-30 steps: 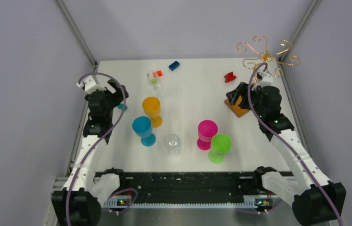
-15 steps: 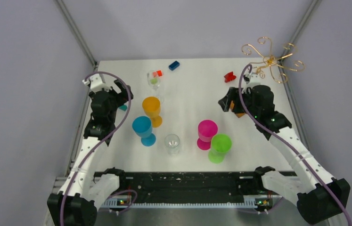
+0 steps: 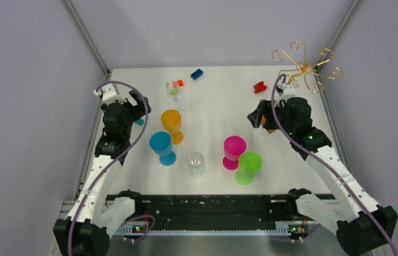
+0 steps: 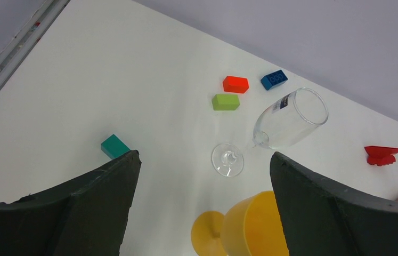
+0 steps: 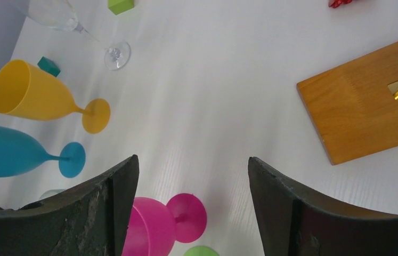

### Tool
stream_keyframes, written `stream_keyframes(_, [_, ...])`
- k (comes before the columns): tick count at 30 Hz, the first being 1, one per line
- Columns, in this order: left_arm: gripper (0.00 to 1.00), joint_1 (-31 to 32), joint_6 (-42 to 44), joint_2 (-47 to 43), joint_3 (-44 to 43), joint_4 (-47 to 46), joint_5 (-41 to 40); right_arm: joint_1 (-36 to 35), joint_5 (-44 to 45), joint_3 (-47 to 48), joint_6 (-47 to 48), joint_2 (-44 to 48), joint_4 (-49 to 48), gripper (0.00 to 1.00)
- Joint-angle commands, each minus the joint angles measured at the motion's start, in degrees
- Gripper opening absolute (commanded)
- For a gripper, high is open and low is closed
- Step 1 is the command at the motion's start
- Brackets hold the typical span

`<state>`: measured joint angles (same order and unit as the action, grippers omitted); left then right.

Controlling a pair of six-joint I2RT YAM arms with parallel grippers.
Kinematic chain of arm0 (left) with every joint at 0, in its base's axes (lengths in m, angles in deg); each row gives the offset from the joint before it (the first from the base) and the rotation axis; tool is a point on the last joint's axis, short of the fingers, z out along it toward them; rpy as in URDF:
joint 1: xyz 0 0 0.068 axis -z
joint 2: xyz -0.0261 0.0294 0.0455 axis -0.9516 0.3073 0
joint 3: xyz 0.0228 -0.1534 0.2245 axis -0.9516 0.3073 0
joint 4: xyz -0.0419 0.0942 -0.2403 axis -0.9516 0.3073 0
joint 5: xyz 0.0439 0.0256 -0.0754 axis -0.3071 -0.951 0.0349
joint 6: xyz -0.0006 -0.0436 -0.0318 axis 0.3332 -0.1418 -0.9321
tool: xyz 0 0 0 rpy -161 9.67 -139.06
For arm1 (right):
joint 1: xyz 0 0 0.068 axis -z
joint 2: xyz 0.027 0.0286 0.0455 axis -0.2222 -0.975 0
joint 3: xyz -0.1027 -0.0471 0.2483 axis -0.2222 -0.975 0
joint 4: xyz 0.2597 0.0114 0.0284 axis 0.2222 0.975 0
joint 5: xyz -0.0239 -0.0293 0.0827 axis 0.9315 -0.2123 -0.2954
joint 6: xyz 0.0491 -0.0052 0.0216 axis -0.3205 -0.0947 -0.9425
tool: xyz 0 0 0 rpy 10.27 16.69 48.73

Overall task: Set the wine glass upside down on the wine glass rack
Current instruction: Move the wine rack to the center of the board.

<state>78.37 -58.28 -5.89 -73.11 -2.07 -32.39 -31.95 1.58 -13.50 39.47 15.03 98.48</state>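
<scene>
Top view: the clear wine glass (image 3: 174, 92) stands at eleven o'clock, the wine glass rack (image 3: 306, 67) at one. Left wrist: left gripper (image 4: 204, 157) spread, empty; glass likely thin, slippery, breakable (take the stem). Right wrist: right gripper (image 5: 191, 160) spread, rack base at three.

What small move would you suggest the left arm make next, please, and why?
Probably ease the left tool forward toward the clear wine glass: its jaws stand open and empty, that glass stands upright just ahead of them, and the wine glass rack holds nothing.
</scene>
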Motion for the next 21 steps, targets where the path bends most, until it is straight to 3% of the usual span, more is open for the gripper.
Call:
stream_keyframes(1, [0.96, 0.18, 0.74, -0.61, -2.33, -1.51, 1.18, -0.32, 1.57, 7.85, 0.04, -0.33, -0.05, 0.74])
stream_keyframes(9, [0.95, 0.15, 1.40, -1.66, -2.21, -1.28, 0.23, -0.40, 1.61, 26.63, 0.68, -6.17, 0.74, 0.72])
stream_keyframes(16, [0.95, 0.15, 1.90, -2.16, -1.96, -1.31, -0.03, 0.80, 22.57, 50.57, 2.29, -17.28, 14.42, 0.68])
stream_keyframes(21, [0.95, 0.15, 1.93, -1.61, -2.01, -1.35, 0.56, 8.25, 23.09, 62.23, -0.22, -25.41, 22.26, 0.69])
